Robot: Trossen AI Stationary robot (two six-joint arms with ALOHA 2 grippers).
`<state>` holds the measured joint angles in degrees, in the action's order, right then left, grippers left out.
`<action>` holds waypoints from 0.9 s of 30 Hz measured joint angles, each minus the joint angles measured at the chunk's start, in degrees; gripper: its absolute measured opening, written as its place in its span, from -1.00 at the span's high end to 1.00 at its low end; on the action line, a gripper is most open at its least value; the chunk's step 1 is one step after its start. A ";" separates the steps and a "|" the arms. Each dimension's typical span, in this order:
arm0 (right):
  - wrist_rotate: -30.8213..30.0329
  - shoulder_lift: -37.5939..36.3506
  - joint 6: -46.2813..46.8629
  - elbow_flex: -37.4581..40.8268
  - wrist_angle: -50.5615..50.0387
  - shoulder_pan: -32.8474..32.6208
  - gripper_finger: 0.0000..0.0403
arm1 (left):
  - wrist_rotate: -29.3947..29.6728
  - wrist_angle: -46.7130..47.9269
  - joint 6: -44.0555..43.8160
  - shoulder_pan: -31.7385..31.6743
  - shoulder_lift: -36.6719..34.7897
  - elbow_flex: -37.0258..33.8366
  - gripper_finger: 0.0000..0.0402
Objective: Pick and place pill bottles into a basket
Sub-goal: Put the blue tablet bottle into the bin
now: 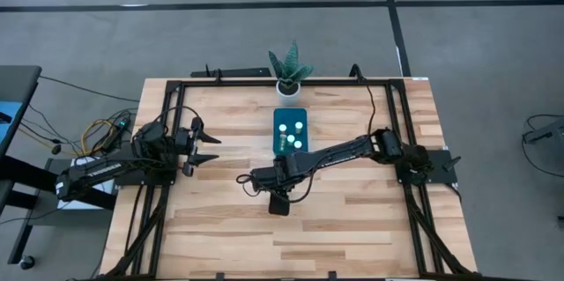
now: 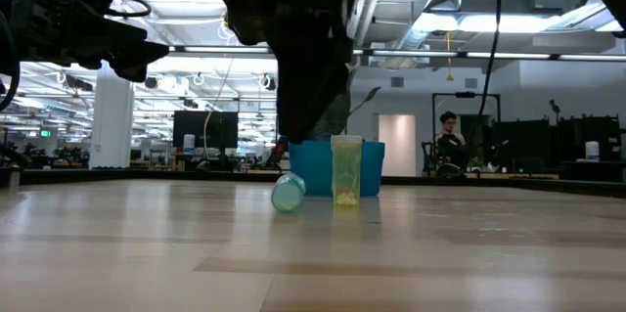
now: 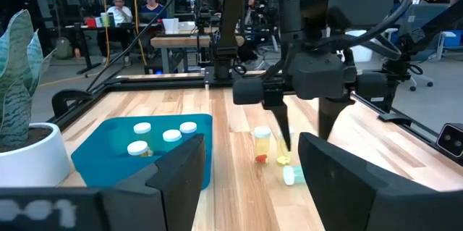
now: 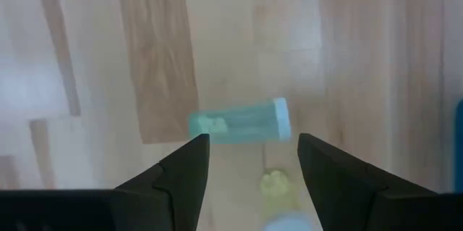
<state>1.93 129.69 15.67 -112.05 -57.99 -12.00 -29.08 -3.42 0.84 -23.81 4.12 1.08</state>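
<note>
Object in hand: small translucent green-tinted plastic pill bottle with a white cap (image 4: pixel 241 123), lying on its side on the light wooden counter (image 1: pixel 352 228).
Second bottle: upright yellowish translucent pill bottle (image 2: pixel 346 169), just beside the lying one.
Handling: judged light, rigid and smooth; being round and on its side, it may roll if nudged. Best taken across the middle of the barrel, fingers square to its length.
Right tool (image 4: pixel 253 160): fingers spread wide, holding nothing, poised above the lying bottle near the counter's middle.
Relation: the bottle lies crosswise just ahead of the open fingers, not yet between them.
Basket: teal-blue rectangular plastic bin (image 1: pixel 278 121), toward the far edge, with four white-capped bottles (image 3: pixel 160 134) inside.
Left tool (image 1: pixel 208 147): open, waiting near the left edge.
</note>
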 joint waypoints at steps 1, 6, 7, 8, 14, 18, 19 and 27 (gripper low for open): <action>0.83 0.00 1.07 0.00 0.66 -0.01 -0.01 | 0.00 0.00 0.00 0.00 0.00 0.00 -0.06; 4.16 0.00 11.16 0.00 2.24 0.52 -0.01 | 0.00 0.01 0.00 0.00 0.00 0.00 -0.06; 4.22 0.00 12.92 0.00 2.41 0.63 0.00 | 0.00 0.00 0.00 0.01 0.00 0.00 -0.06; 4.20 0.00 14.37 0.00 2.38 0.79 0.00 | 0.00 0.00 0.00 0.00 0.00 0.00 -0.06; 4.24 0.00 22.09 0.00 1.83 0.89 0.04 | 0.00 0.02 0.00 0.00 0.00 0.00 -0.06; 4.40 0.00 27.49 0.00 1.79 0.84 0.05 | 0.00 0.02 0.00 0.01 0.00 0.00 -0.06; 4.38 0.00 28.41 0.00 1.77 0.78 0.05 | 0.00 0.02 0.00 0.00 0.00 0.00 -0.06; 4.16 0.00 33.88 0.00 1.63 0.63 0.05 | 0.00 0.02 0.00 0.00 0.00 0.00 -0.06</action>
<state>6.09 129.69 49.55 -112.05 -56.35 -11.37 -29.08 -3.40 0.84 -23.81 4.12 1.08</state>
